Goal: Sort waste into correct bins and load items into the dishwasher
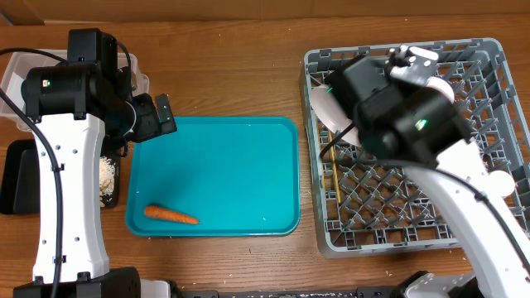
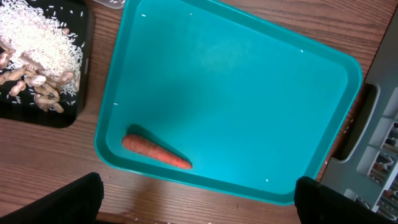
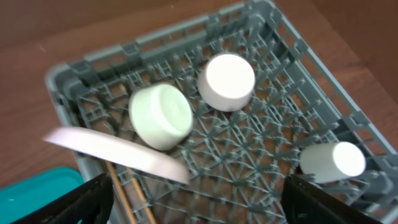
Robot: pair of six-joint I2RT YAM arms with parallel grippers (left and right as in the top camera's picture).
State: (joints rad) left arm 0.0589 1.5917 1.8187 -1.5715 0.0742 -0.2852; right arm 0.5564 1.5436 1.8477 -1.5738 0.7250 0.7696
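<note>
The small orange carrot lies inside the flat teal serving tray, close to its near-left corner, and seems the last waste left to sort. In the overhead view the left tool hangs over the tray's far-left corner. The shallow black rectangular tray and the clear plastic tub sit on the counter to the tray's left. The large grey plastic dish rack sits to its right, with the right tool above it.

The left wrist view shows that tool spread wide and empty. The carrot sits just beside the tray's rim, which could block a finger, and its tapered body may roll or slip out of a pinch. Rice and peanuts fill the black tray, so dropping the carrot in the tub would likely missort it.

The right wrist view shows its tool spread too, holding nothing. Below it a flat white plate leans by the thin wooden chopsticks, and a careless pass could topple it.
</note>
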